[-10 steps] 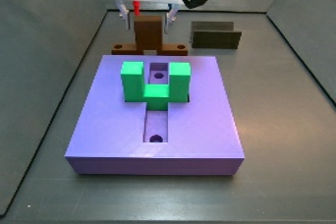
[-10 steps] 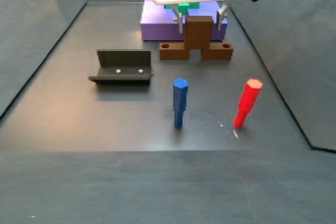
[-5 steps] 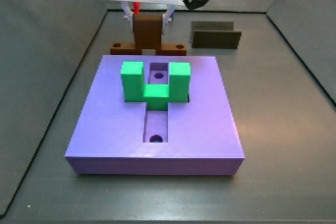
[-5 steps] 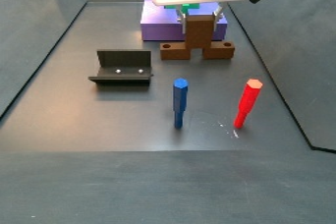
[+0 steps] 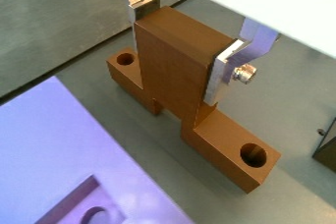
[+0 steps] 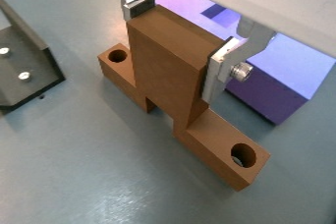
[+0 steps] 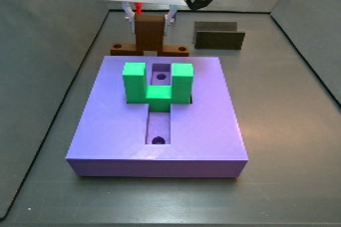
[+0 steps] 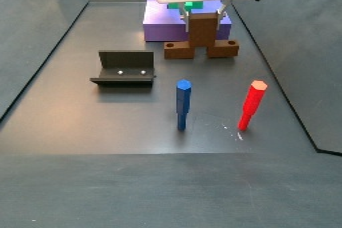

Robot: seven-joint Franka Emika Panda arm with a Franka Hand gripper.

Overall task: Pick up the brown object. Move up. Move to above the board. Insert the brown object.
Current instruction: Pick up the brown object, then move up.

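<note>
Gripping the reddish-brown wooden block on its holed flat bar between silver-plate fingers, gripper clamped; piece upright just beside the flat purple grooved board

The brown object stands upright between the tool plates, just beside the purple board, at its 12 o'clock edge.

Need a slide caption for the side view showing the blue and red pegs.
Claw straddling the brown object's block beside the purple board; blue peg and red peg stand upright.
</note>
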